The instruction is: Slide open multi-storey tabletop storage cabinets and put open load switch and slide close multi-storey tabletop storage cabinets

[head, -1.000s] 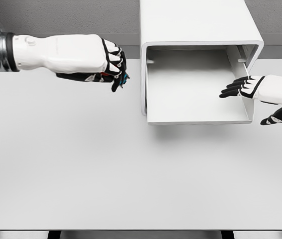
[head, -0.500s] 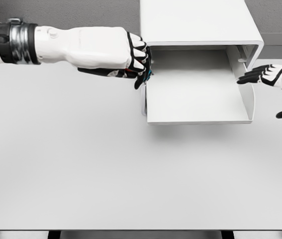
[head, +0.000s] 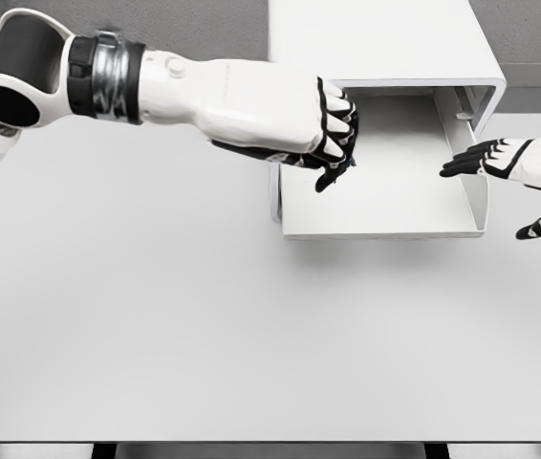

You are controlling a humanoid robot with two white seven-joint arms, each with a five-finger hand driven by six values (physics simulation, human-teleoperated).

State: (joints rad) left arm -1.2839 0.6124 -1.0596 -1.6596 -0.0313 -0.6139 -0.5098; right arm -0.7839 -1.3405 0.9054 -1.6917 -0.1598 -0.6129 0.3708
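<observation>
A white tabletop cabinet (head: pixel 376 43) stands at the back, right of centre, with its drawer (head: pixel 385 206) slid out toward me and its floor bare. My left hand (head: pixel 333 143) reaches in from the left and hovers over the drawer's left part. Its fingers are curled around the small load switch, which they almost fully hide. My right hand (head: pixel 500 161) is at the drawer's right wall, fingers stretched flat against it and thumb hanging lower, holding nothing.
The cabinet and drawer sit on a wide white table (head: pixel 204 325). The table's front edge runs along the bottom of the view, and a grey wall lies behind it.
My left arm has swept right, carrying the switch from the open table to above the drawer. The right hand pulled back to the right, then returned slightly to the drawer's side wall.
</observation>
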